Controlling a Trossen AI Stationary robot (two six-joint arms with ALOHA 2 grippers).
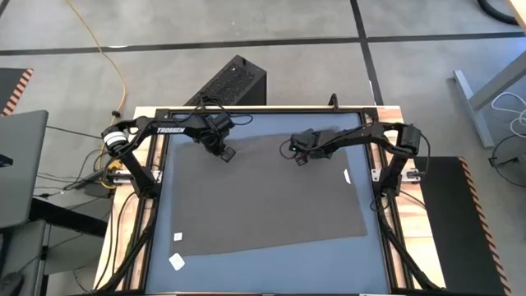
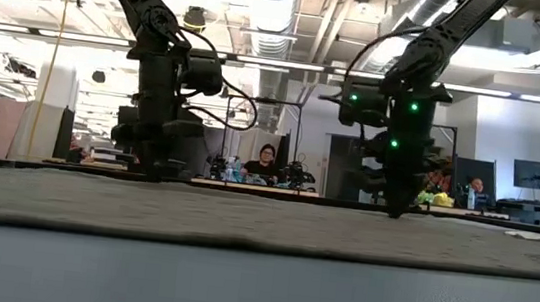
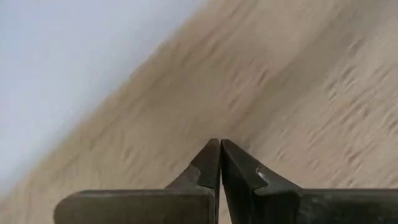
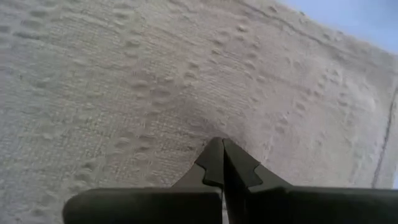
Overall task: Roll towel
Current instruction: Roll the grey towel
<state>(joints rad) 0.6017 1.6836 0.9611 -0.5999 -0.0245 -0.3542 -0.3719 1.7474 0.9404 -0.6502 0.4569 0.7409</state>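
Observation:
The grey-brown towel lies spread flat on the blue-grey table top, with its small white tag at the right edge. My left gripper is shut and points down over the towel's far-left part, close to the far edge where the bare table top shows. My right gripper is shut and stands on the towel's far-right part. In the low view both grippers, left and right, reach down to the towel's far strip. My left gripper hangs just over the towel near its far edge, with its shut fingers pointing down; I cannot tell whether the tips touch the cloth. My right gripper sets its shut fingertips on the towel's top face, a little inside the far edge. It comes slanting from above. The towel lies flat under it, and no cloth shows between the fingers.
Two small white labels lie near the towel's near-left corner, one on the towel and one on the table. A black frame runs along the table's far edge behind both arms. People sit at desks in the room beyond the table.

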